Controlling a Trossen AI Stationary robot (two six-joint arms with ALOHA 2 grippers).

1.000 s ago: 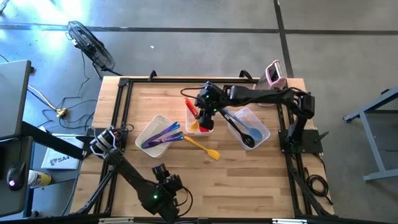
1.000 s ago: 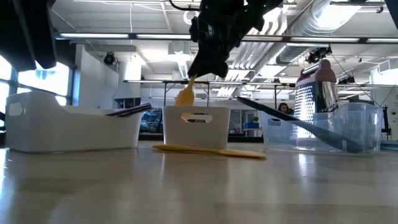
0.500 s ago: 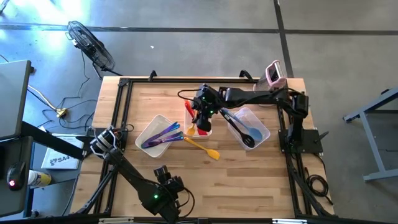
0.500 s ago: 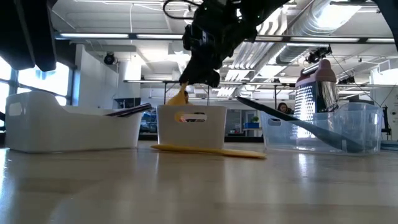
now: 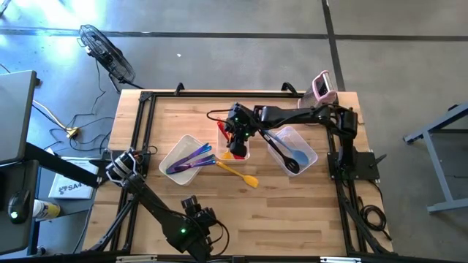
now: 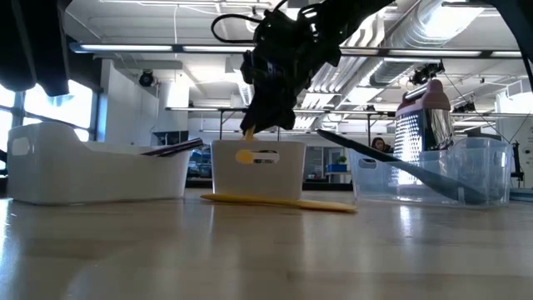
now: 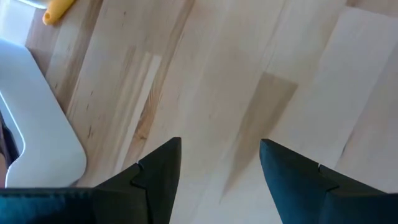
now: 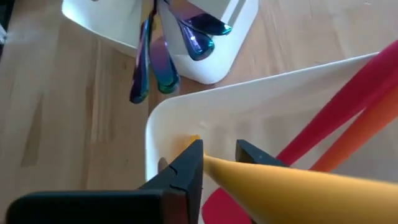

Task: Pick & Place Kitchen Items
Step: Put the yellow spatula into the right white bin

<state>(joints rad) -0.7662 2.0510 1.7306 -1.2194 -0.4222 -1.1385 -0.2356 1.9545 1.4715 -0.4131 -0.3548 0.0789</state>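
My right gripper point(image 5: 235, 136) hangs over the small white middle tub point(image 5: 241, 152), letting go of a yellow-orange utensil point(image 8: 273, 186). The utensil's head point(image 6: 245, 156) is down in the tub point(image 6: 283, 175), beside red point(image 8: 348, 102) and orange point(image 8: 354, 140) utensils. A yellow spatula point(image 5: 238, 174) lies flat on the table in front of the tub. Purple and blue utensils point(image 5: 189, 158) lie in the left white tub point(image 5: 175, 150). Black and blue utensils point(image 5: 287, 153) lie in the clear tub point(image 5: 307, 142). My left gripper point(image 7: 221, 149) is open and empty near the table's near edge point(image 5: 190, 203). My right gripper is letting go of the yellow-orange utensil's handle point(image 8: 217, 168) between its two fingers point(image 8: 189, 165). The fingers come from above, slanting down into the tub. The utensil is head down, its low end point(image 8: 189, 143) inside the tub by the wall; whether it rests on the bottom does not show.
An upright pink-and-white gadget point(image 5: 322, 86) stands at the far right corner. Bare wood lies near the middle and right of the table point(image 5: 292, 212). The left tub's corner point(image 7: 37, 143) and the spatula's tip point(image 7: 59, 9) show in the left wrist view.
My right gripper has gone down and a little toward the table's left and near edges, now letting go of the yellow-orange utensil. The utensil's head has sunk from above the middle tub's rim to inside the tub.
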